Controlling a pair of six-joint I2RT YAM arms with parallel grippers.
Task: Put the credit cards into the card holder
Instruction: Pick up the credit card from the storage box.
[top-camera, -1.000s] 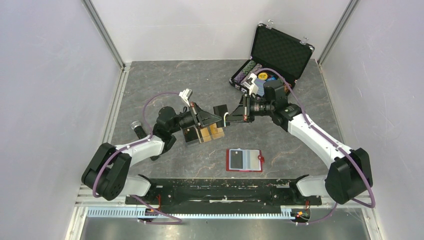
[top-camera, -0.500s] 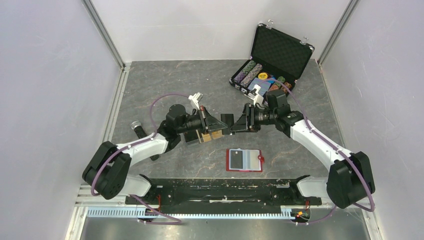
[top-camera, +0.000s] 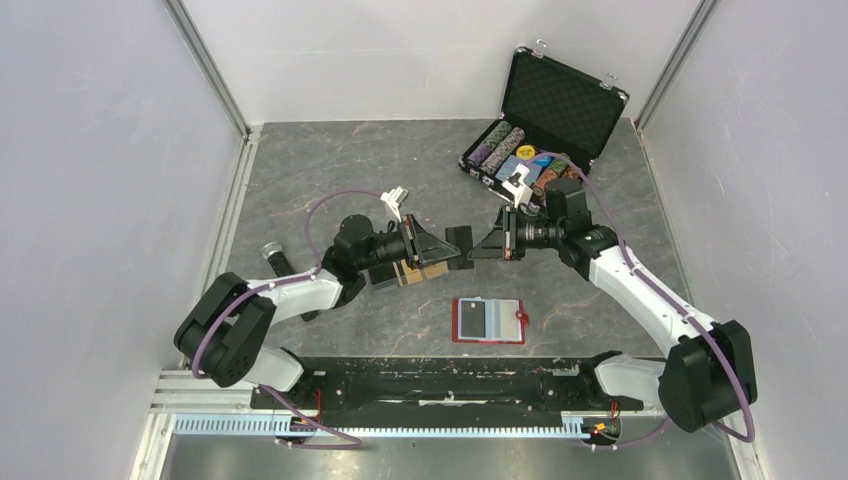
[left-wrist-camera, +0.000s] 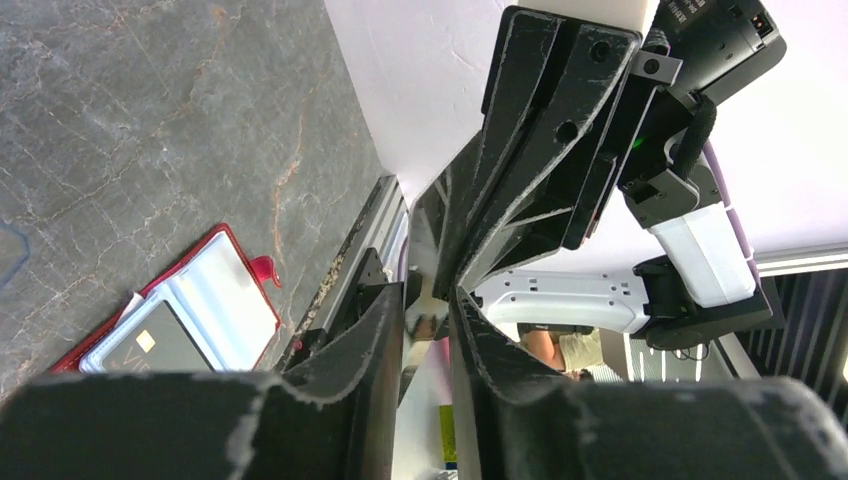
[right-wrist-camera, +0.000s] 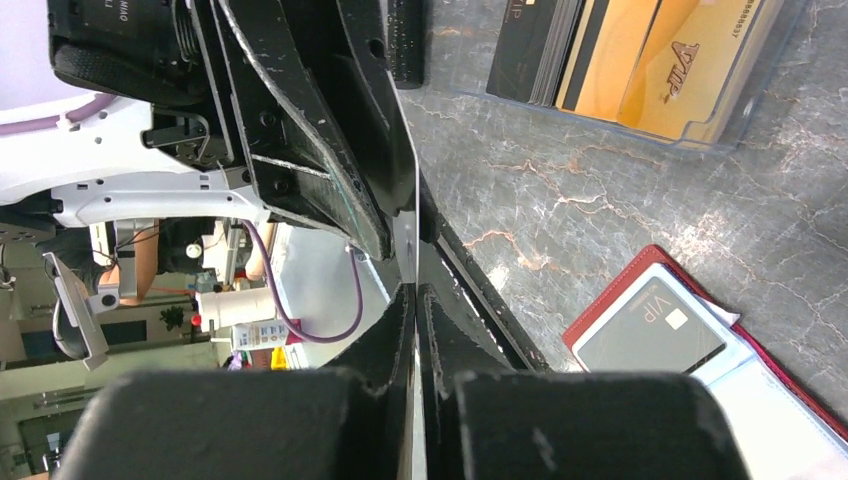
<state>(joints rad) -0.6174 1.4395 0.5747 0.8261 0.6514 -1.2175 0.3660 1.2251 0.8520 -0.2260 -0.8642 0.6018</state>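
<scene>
Handover point shifted rightward: right tool (right-wrist-camera: 415, 295) pinches black credit card (top-camera: 458, 238); left tool (left-wrist-camera: 425, 315) slightly parted. Advisable: release fully before withdrawing.

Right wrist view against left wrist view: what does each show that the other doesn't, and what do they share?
Only the right wrist view shows the clear tray holding gold and black credit cards. Only the left wrist view shows the snap tab of the card holder. Both show the red card holder lying open with a black card in it, and one card edge-on between the left gripper and the right gripper.
</scene>
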